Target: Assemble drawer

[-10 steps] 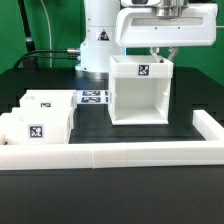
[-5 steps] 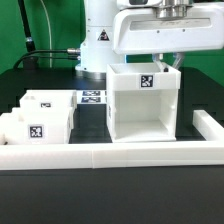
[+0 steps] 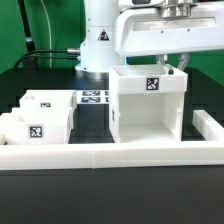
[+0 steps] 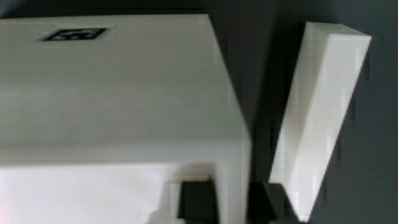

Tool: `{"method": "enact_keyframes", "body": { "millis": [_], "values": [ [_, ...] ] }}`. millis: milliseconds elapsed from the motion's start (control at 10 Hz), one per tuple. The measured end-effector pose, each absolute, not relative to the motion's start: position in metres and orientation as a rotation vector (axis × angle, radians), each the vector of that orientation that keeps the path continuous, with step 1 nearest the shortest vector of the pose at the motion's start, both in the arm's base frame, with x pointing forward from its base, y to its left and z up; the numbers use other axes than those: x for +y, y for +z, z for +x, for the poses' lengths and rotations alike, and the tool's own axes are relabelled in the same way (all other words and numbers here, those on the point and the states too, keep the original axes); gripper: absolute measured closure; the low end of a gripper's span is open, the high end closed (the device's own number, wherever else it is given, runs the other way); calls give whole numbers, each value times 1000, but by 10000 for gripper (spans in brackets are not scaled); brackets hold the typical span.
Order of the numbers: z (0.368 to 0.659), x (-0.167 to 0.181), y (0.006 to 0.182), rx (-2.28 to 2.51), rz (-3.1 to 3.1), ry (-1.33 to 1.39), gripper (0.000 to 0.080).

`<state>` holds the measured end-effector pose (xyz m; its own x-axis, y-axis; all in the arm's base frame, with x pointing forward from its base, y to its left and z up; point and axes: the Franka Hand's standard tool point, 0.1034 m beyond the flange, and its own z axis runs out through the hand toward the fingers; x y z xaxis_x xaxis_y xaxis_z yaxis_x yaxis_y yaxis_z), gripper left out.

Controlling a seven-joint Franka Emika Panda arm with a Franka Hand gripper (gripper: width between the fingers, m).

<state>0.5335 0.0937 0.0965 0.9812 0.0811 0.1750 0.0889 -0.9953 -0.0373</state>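
Note:
The drawer's cube-like white housing (image 3: 148, 112) stands open-topped on the black table, close behind the front border wall, with a tag on its front upper rim. My gripper (image 3: 172, 62) is above its far right edge and is shut on the housing's wall. In the wrist view the two dark fingers (image 4: 199, 200) clamp a thin white wall of the housing (image 4: 107, 100), with my gripper (image 4: 231, 200) centred on it. The two white trays (image 3: 40, 115), each with tags, lie at the exterior view's left.
The long low white border wall (image 3: 110, 155) runs along the front and turns back at the exterior view's right (image 3: 210, 125); it also shows in the wrist view (image 4: 311, 110) beside the housing. The marker board (image 3: 93, 97) lies behind the trays. The robot base (image 3: 100, 45) stands at the back.
The gripper and the housing have moved together toward the exterior view's right and nearer the front border wall. The trays have not moved.

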Motion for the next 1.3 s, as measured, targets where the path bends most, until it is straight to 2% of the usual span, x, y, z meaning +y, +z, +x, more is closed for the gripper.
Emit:
{"method": "enact_keyframes", "body": {
  "millis": [400, 700, 1300],
  "values": [
    [536, 98, 99, 222, -3036, -267, 762],
    [556, 95, 102, 629, -2926, -290, 761],
    [565, 100, 110, 1017, -2741, -294, 757]
  ]
}}
